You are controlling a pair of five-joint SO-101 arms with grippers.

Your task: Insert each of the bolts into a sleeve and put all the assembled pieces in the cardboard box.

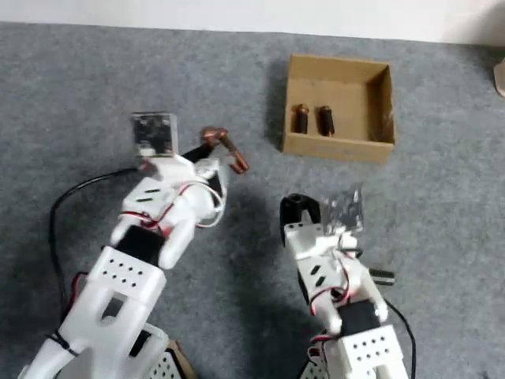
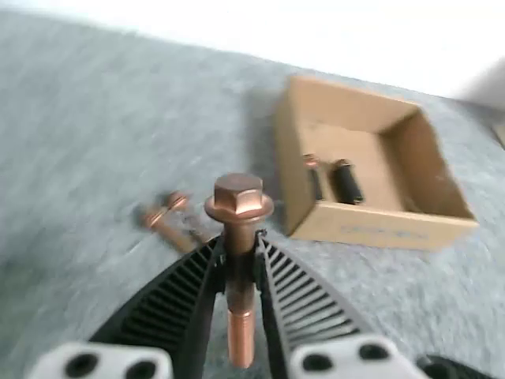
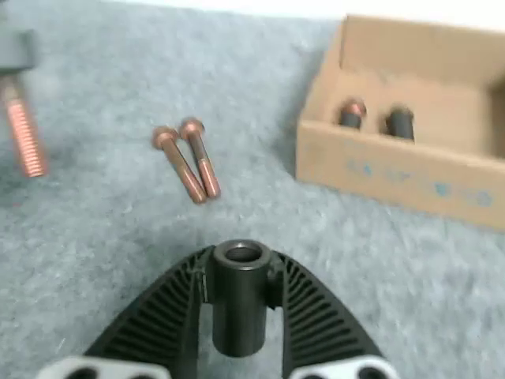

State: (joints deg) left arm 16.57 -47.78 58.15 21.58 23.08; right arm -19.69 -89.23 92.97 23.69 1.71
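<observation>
Left hand [image 2: 237, 246] is clamped on a copper bolt [image 2: 239, 207] above the surface [image 1: 442, 205]; our right hand [image 3: 238, 267] grips a black sleeve [image 3: 238, 304]. We see two loose bolts [image 3: 188, 162] lying near the cardboard box [image 1: 338, 148] by the far edge, two assembled pieces [image 1: 301, 118] inside it.

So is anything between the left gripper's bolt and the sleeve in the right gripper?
Nothing visible. The left gripper holds the bolt, and the right gripper holds the sleeve, with open space between them. Two loose bolts lie flat on the carpet, seemingly below that path.
</observation>
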